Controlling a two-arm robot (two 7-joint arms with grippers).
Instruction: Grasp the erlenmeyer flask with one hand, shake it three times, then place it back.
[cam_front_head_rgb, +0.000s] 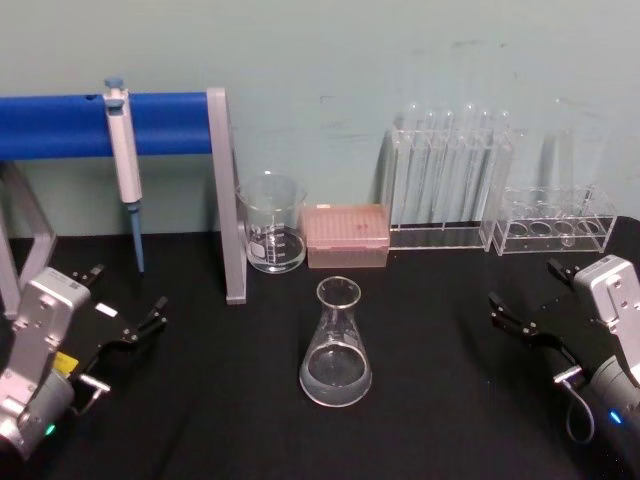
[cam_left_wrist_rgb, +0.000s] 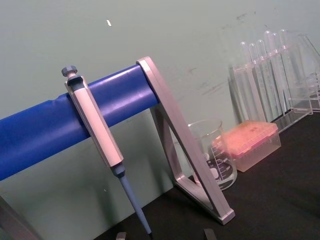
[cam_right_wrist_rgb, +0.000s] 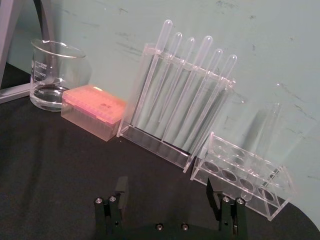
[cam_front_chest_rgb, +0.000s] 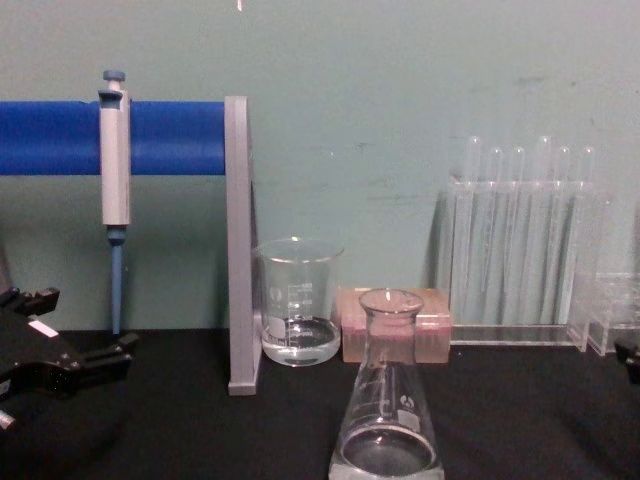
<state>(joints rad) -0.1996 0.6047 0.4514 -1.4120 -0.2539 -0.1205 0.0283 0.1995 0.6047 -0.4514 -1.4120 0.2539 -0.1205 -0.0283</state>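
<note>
Pre-grasp, nothing held. Left gripper (cam_front_head_rgb: 125, 296) at 9 o'clock of the erlenmeyer flask (cam_front_head_rgb: 336, 350), jaws released. One flask, upright at table centre; one beaker (cam_front_head_rgb: 272, 225) at its 11. Right gripper (cam_front_head_rgb: 525, 292) at 3 o'clock, jaws released. Next, likely: one gripper reaches in and closes round the neck.

In your chest view the lower edge cut off the base of the erlenmeyer flask (cam_front_chest_rgb: 387, 410); its marks were too small to read.

pipette (cam_front_head_rgb: 124, 150) hanging off the blue bar (cam_front_head_rgb: 50, 125) far left, then beaker (cam_front_head_rgb: 272, 225), pink box (cam_front_head_rgb: 345, 237), tall tube rack (cam_front_head_rgb: 445, 190), small rack (cam_front_head_rgb: 558, 235) going right
</note>
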